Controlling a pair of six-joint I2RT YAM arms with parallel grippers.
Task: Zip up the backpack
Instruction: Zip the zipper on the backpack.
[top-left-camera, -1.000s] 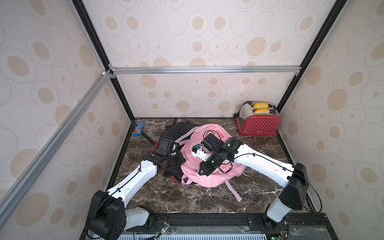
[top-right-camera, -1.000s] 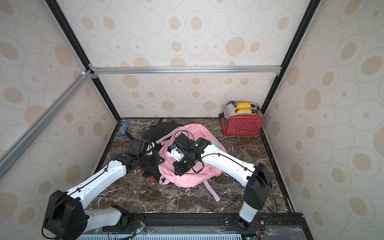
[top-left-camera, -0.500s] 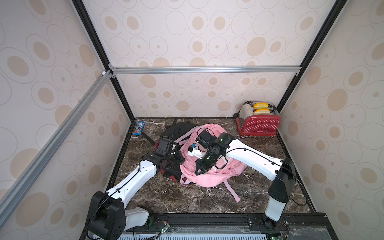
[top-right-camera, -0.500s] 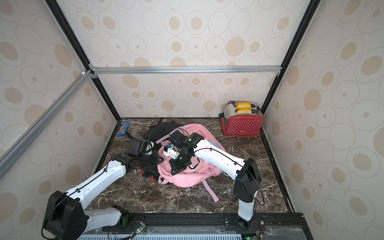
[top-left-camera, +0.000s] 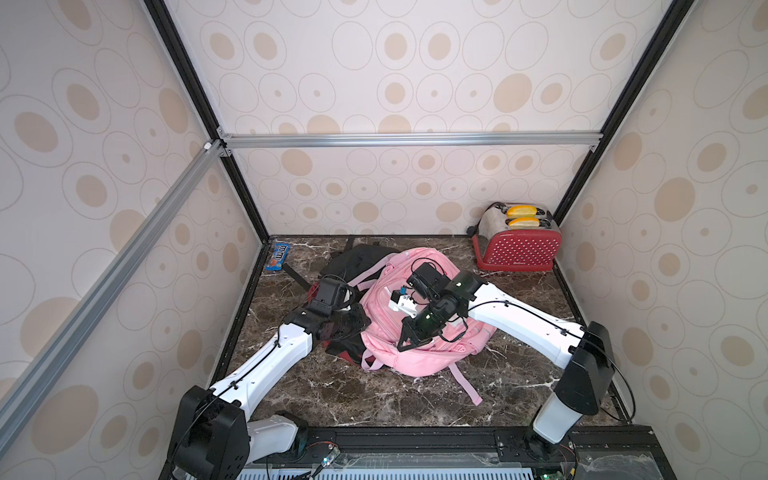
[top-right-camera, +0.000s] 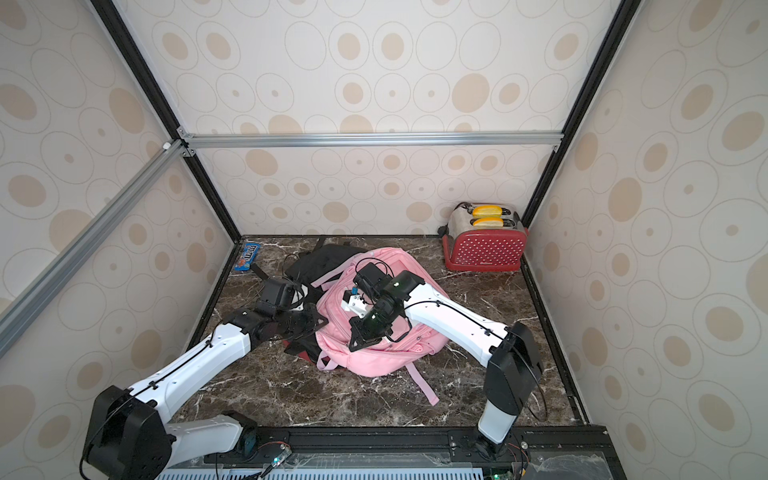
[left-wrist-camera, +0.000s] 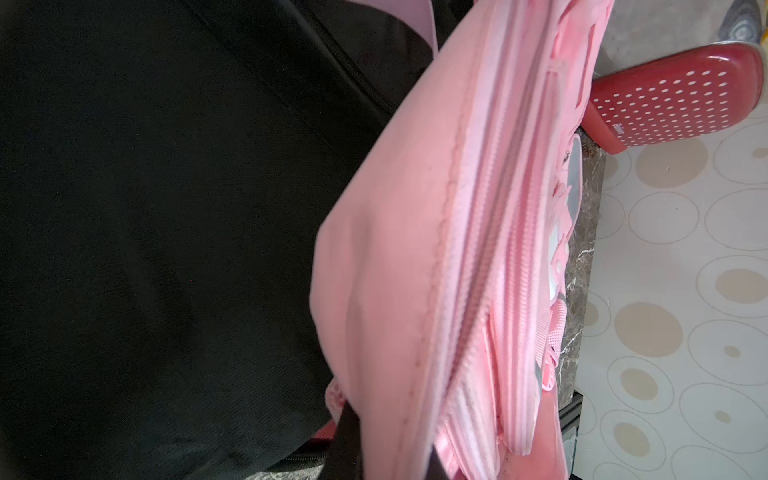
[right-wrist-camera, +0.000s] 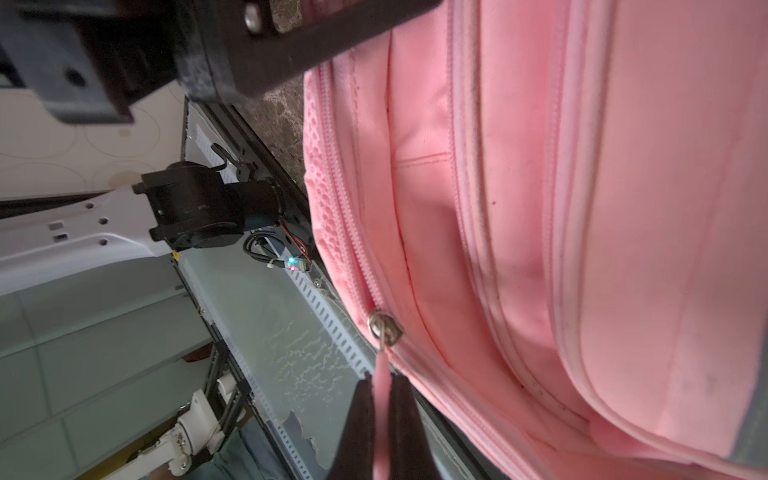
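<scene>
Handling: we judge the pink fabric backpack light, floppy.
Right gripper: clamped on pink ribbon zip pull, our best hold.
Left gripper: closed, pinching backpack's side.

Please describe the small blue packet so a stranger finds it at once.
On the dark marble tabletop, go to the far corner on the robot's left, opposite the red dotted toaster. There, by the wall, lies a flat blue candy packet; unlike the black fabric backpack beside it, it is small and blue.
</scene>
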